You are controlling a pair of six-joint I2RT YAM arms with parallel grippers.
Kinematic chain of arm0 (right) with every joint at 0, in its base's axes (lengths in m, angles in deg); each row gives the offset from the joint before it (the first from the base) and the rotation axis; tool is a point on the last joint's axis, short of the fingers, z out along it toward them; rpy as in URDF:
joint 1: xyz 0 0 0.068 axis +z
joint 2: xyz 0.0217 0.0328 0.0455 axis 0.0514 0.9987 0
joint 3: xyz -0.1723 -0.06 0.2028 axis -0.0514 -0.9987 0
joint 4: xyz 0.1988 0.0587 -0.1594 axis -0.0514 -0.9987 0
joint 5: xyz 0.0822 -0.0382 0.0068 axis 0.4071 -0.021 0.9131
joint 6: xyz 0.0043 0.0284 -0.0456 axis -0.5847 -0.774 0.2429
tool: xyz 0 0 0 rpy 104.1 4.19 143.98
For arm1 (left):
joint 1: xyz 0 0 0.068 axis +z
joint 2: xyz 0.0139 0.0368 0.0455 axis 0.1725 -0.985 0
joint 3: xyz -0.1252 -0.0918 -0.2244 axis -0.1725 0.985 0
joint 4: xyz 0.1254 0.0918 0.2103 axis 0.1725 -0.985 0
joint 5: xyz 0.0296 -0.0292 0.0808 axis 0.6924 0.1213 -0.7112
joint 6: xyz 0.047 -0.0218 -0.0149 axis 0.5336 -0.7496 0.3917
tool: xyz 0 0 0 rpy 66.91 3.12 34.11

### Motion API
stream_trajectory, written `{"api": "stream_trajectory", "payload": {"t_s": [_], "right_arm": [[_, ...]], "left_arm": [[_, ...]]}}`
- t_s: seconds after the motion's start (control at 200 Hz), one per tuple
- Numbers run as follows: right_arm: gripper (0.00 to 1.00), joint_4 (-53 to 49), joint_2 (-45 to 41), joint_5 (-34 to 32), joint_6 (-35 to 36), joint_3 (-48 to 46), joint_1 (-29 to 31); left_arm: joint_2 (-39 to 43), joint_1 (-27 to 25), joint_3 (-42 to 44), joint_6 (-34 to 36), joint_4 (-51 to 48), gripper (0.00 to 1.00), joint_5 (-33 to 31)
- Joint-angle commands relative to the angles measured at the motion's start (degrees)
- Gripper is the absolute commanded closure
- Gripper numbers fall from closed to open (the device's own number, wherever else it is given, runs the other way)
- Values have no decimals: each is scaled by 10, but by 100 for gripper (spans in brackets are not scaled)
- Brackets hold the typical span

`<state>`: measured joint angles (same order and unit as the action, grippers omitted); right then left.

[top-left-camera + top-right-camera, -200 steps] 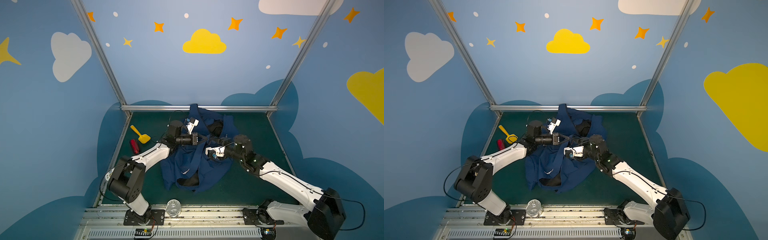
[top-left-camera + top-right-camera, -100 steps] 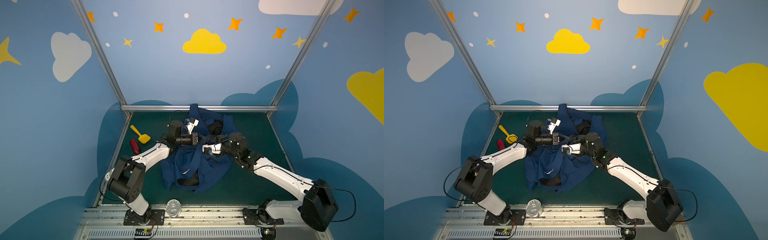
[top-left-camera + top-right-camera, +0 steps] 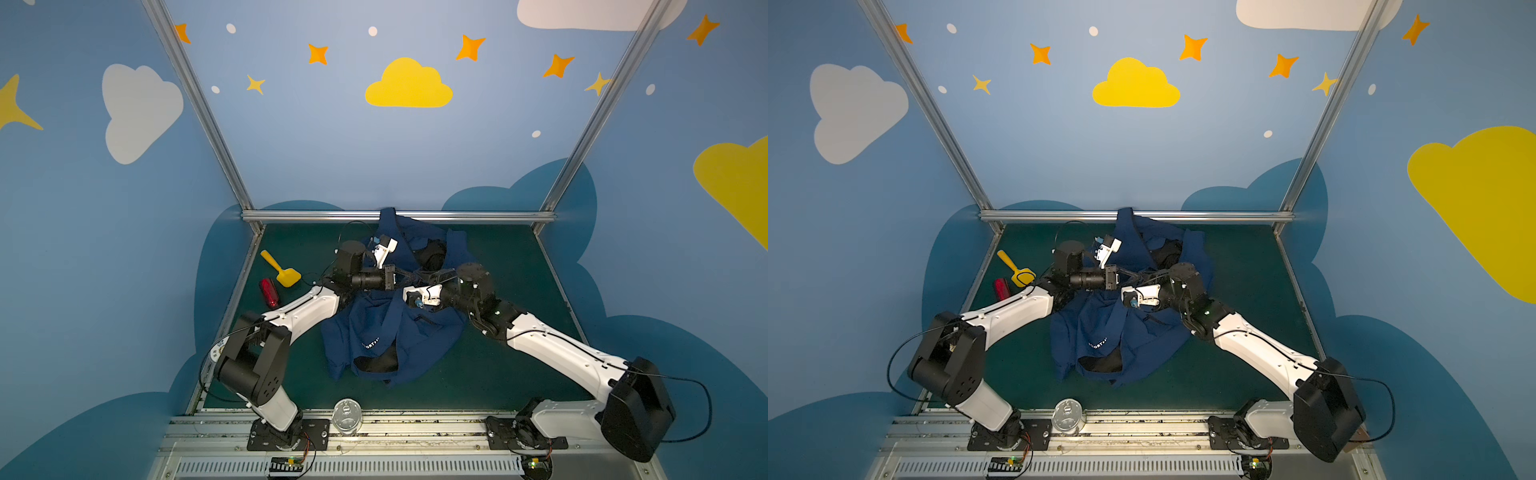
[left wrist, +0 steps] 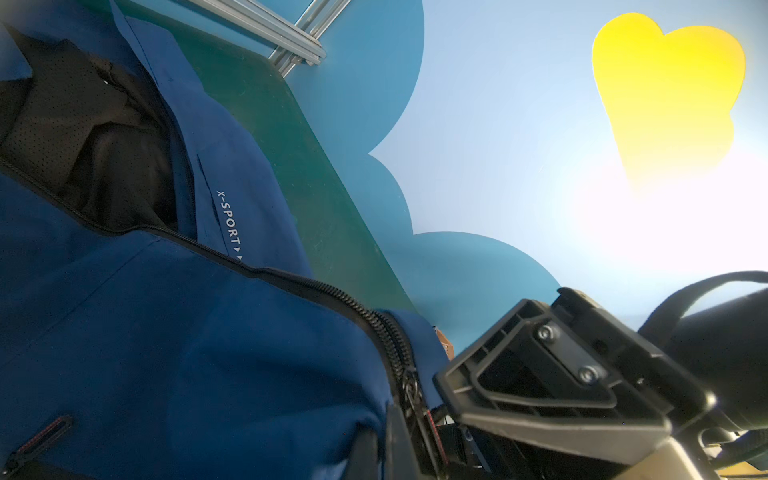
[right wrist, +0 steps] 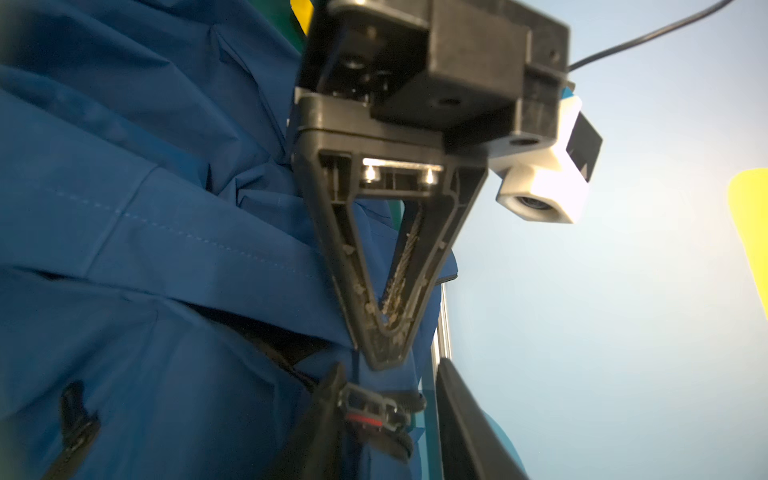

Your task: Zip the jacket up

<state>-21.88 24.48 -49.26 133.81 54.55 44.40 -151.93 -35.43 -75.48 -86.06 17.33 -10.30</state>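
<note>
The navy jacket [image 3: 386,328] [image 3: 1113,328] lies crumpled mid-table, its black lining showing at the collar and hem. My left gripper [image 3: 409,276] [image 4: 399,449] is shut on the jacket's edge beside the dark zipper [image 4: 316,286], holding it up off the table. From the right, my right gripper [image 3: 422,275] [image 5: 386,424] meets it tip to tip. Its jaws stand apart around the zipper pull [image 5: 370,411], a black tab with a red stripe. One finger [image 5: 316,419] touches the pull, while a gap remains at the other finger [image 5: 465,419].
A yellow scoop [image 3: 282,270] and a red cylinder [image 3: 269,292] lie left of the jacket near the left wall. A metal can [image 3: 347,415] stands at the front edge. The jacket's top drapes against the back rail [image 3: 316,216].
My right gripper has shifted slightly left and back toward the left gripper, and its jaws have narrowed around the zipper pull. The left gripper has held still, shut.
</note>
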Motion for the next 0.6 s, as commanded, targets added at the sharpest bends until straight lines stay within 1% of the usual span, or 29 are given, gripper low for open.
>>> {"api": "stream_trajectory", "payload": {"t_s": [0.0,0.125,0.305,0.365,0.431,0.596], "right_arm": [[70,-17,-2,7,-12,23,4],[81,-28,-2,13,-24,27,3],[100,-34,-2,17,-64,30,3],[100,-37,-2,25,-81,31,3],[100,-48,1,35,-115,38,0],[100,-52,2,98,-244,46,-28]], "left_arm": [[16,4,-11,8,0,97,4],[18,4,-10,11,-3,97,1],[24,4,-9,18,-12,97,-5],[27,4,-7,21,-14,97,-8],[29,3,-4,24,-15,97,-10],[38,4,0,28,-18,97,-14]]}}
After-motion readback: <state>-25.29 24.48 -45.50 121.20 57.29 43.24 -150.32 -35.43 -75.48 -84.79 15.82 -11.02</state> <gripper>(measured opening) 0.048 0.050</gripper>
